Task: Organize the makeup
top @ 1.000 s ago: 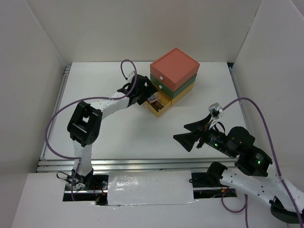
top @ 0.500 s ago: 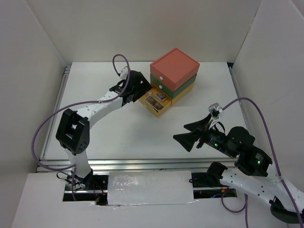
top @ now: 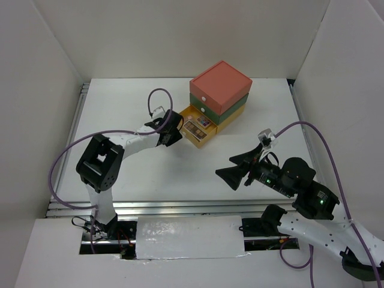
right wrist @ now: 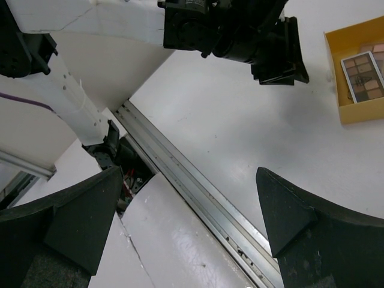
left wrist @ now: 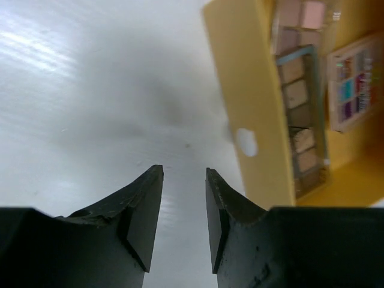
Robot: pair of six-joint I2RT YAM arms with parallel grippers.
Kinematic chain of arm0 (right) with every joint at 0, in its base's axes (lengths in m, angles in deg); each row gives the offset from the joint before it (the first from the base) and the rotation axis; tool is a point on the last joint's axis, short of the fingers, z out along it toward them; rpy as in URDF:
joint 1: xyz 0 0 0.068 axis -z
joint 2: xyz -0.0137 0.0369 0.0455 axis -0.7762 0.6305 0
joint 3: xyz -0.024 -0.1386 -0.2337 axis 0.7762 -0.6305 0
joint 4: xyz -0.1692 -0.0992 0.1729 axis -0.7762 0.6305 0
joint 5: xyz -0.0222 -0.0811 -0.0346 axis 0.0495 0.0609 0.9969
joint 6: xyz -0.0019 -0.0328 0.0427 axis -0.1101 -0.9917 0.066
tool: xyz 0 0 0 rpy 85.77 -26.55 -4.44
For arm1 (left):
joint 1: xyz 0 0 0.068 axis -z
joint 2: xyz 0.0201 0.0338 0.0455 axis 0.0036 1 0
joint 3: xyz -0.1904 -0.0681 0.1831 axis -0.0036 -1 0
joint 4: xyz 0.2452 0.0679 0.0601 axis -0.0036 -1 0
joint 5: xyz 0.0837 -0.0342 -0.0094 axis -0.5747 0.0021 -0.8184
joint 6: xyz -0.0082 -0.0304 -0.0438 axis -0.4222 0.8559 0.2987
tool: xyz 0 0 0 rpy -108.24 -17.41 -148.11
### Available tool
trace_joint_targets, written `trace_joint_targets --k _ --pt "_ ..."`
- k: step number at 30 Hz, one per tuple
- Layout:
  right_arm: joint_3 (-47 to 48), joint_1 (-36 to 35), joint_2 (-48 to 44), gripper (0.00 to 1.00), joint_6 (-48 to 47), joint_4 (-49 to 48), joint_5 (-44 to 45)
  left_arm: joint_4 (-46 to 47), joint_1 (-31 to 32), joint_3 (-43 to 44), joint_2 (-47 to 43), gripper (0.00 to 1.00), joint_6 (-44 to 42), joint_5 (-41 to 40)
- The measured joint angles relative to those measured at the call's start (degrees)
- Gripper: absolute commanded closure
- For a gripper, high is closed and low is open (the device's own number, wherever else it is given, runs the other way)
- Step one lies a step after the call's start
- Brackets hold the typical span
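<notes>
My left pincer [left wrist: 183, 223] hung low over the white table [left wrist: 90, 90]. Its fingers [left wrist: 144, 210] were a narrow gap apart, with nothing between them. Just ahead and to the right stood the yellow drawer [left wrist: 249, 78], slid out, its front wall and white knob [left wrist: 246, 141] facing me. I was not touching it.

Inside the drawer, a brown eyeshadow palette [left wrist: 303, 138] lay lengthwise just behind the front wall. A second palette [left wrist: 300, 21] with paler pans lay beyond its far end; I could not tell whether the two were touching or overlapping. A small square multicolour palette [left wrist: 355, 81] lay beside them, deeper in.

From overhead, that drawer was the lowest of a stack, with the green drawer [top: 204, 109] and the orange drawer [top: 220, 84] above it, both pushed in.

My right pincer [right wrist: 192, 222] hung above the table well apart from the stack, jaws spread wide and empty, pointing toward my left arm [right wrist: 240, 30].
</notes>
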Motion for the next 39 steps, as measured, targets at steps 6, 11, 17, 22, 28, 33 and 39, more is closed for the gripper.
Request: trace_joint_targets --k 6,11,17,22,28,33,39 --pt "0.0 0.0 0.8 0.00 -0.4 0.0 0.0 7.9 0.0 3.1 3.8 0.49 -4.8 3.5" --pt "0.0 0.0 1.5 0.00 -0.7 -0.2 0.1 8.4 -0.1 12.9 11.3 0.48 -7.7 5.0" --pt "0.0 0.0 2.3 0.00 -1.5 -0.4 0.5 8.6 -0.1 18.2 15.0 0.42 -8.5 6.2" --pt "0.0 0.0 4.0 0.00 -2.0 -0.4 0.8 10.4 -0.8 20.4 17.2 0.29 -8.4 7.7" --pt "0.0 0.0 5.6 0.00 -3.0 -0.4 1.2 15.4 -2.4 21.8 20.7 0.29 -7.7 12.3" --pt "0.0 0.0 5.9 0.00 -3.4 -0.4 1.3 20.9 -3.1 19.9 21.2 0.23 -6.5 14.7" --pt "0.0 0.0 6.4 0.00 -3.4 -0.4 1.4 25.3 -3.6 18.0 21.4 0.21 -5.1 16.7"
